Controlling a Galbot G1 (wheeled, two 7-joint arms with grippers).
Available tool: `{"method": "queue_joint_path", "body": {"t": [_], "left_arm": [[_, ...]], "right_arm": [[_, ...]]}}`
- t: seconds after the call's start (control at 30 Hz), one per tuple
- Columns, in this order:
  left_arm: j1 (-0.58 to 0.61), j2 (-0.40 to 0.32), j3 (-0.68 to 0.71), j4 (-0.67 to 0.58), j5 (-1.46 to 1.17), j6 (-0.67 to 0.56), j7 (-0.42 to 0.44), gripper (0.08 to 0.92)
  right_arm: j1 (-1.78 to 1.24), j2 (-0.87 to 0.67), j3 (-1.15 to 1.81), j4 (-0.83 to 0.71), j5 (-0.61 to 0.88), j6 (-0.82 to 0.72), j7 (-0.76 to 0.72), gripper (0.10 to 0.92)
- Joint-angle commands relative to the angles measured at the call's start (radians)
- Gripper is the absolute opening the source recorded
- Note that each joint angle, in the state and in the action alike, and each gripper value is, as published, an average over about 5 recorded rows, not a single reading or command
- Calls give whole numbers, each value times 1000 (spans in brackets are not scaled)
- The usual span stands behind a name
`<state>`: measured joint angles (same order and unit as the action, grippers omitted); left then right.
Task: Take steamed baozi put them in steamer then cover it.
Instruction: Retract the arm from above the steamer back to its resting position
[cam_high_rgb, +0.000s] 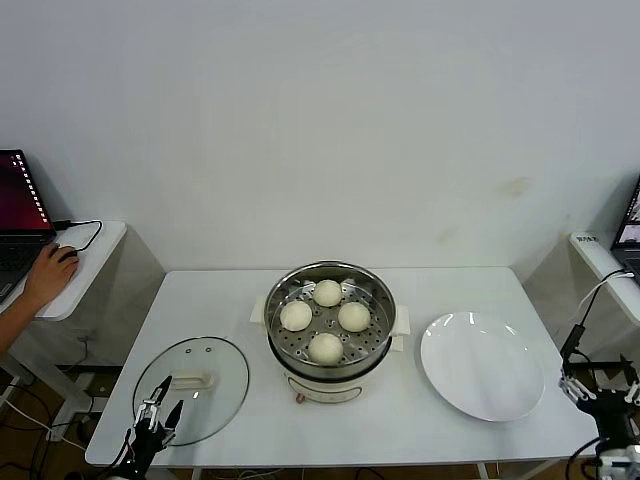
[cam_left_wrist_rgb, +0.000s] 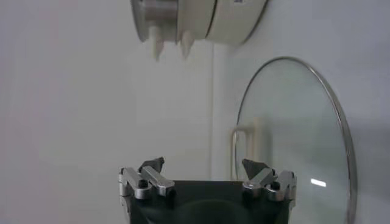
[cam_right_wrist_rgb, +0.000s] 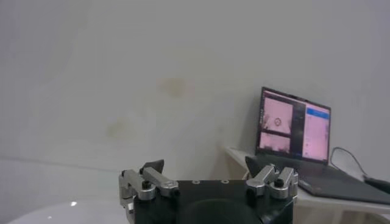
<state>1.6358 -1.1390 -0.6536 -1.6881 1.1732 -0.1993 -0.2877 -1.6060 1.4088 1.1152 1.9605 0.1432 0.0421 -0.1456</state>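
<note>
A white table (cam_high_rgb: 200, 300) carries everything, and the largest thing on it is the steamer (cam_high_rgb: 330, 375), a shiny round steel pot on a cream-white base with side handles, standing at the table's middle. Its perforated tray is in plain sight, with no lid on it. To its right lies one flat white plate (cam_high_rgb: 485, 365), bare, close to the steamer but not touching it. To its left, near the front edge, lies the cover (cam_high_rgb: 215, 395): one clear glass lid with a metal rim and a cream-white handle at its centre, flat on the table.

Inside the steamer sit four steamed baozi (cam_high_rgb: 327, 293), smooth cream-white buns set in a diamond on the tray, each apart from its neighbours.

The left gripper (cam_high_rgb: 158, 411) is low at the table's front-left corner, over the near edge of the cover; the left wrist view shows its fingers (cam_left_wrist_rgb: 152, 165) spread wide with nothing between them, pointed toward the cover's handle. The right gripper (cam_high_rgb: 592, 392) hangs off the table's right end, beyond the plate. Its fingers (cam_right_wrist_rgb: 153, 166) also look parted and empty, though the head view shows little of it.

At the far left a person's hand (cam_high_rgb: 50, 275) rests by a laptop (cam_high_rgb: 20, 215) on a side table.
</note>
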Motion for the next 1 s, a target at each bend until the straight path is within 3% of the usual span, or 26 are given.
{"method": "queue_joint_path", "body": {"t": [0.03,0.63,1.0], "left_arm": [[-145,17,59,102,40,0,13,823],[-299,42,97,201,21,24,41,823],[-325,30,108,248,-19,29,44,823]], "right_arm": [[-30,25,29,5,-21,6,5,823],[-41,36,26,-14,-49,18,2,823],[-41,36,17,-18,-57,19,1,823]]}}
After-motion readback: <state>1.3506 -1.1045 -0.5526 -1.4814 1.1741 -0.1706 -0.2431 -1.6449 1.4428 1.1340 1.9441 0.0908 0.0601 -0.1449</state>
